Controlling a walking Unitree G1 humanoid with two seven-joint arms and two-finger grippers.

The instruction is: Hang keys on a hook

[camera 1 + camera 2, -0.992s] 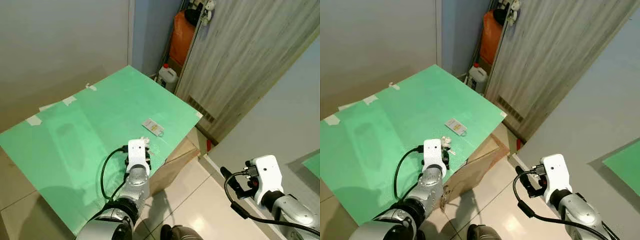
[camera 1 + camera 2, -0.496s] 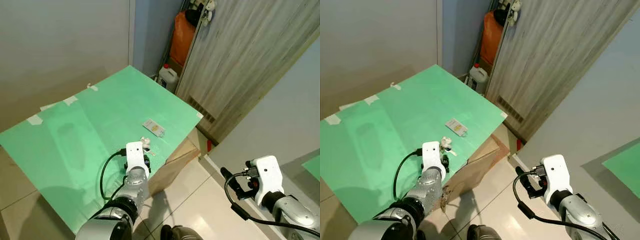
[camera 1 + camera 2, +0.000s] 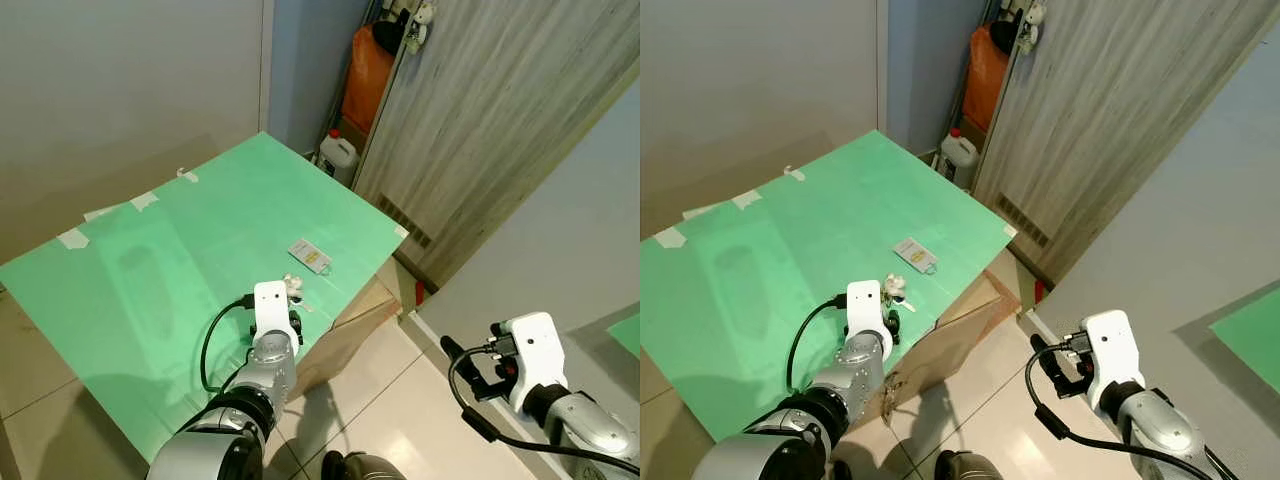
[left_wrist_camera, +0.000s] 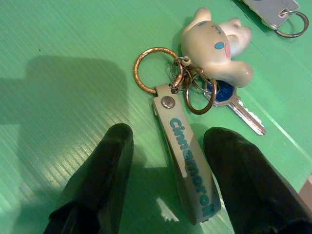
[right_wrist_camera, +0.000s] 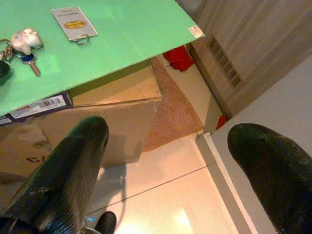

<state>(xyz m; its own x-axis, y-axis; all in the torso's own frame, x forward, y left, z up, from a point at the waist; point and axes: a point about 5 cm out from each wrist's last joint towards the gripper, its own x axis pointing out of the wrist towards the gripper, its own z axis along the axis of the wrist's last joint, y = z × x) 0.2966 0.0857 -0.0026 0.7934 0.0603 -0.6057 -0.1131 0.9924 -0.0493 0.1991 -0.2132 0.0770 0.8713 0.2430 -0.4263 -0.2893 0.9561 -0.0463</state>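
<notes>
A bunch of keys (image 4: 202, 92) lies on the green sheet (image 3: 200, 240): a white charm (image 4: 214, 46), a brass ring, a blue-headed key and a grey strap with teal letters (image 4: 187, 161). In the head view the white charm (image 3: 294, 287) lies near the sheet's front edge. My left gripper (image 4: 165, 170) is open low over the sheet, its fingers (image 4: 105, 170) either side of the strap, apart from it. My right gripper (image 5: 165, 161) is open over the floor tiles, holding nothing; its wrist (image 3: 528, 360) hangs at the lower right.
A small card with a ring (image 3: 308, 255) lies on the sheet beyond the keys. A cardboard box (image 3: 345, 325) sits under the sheet's edge. A wooden door (image 3: 480, 130), an orange bag (image 3: 365, 75) and a white jug (image 3: 338, 152) stand behind.
My left gripper has come down a little. The right arm has not moved.
</notes>
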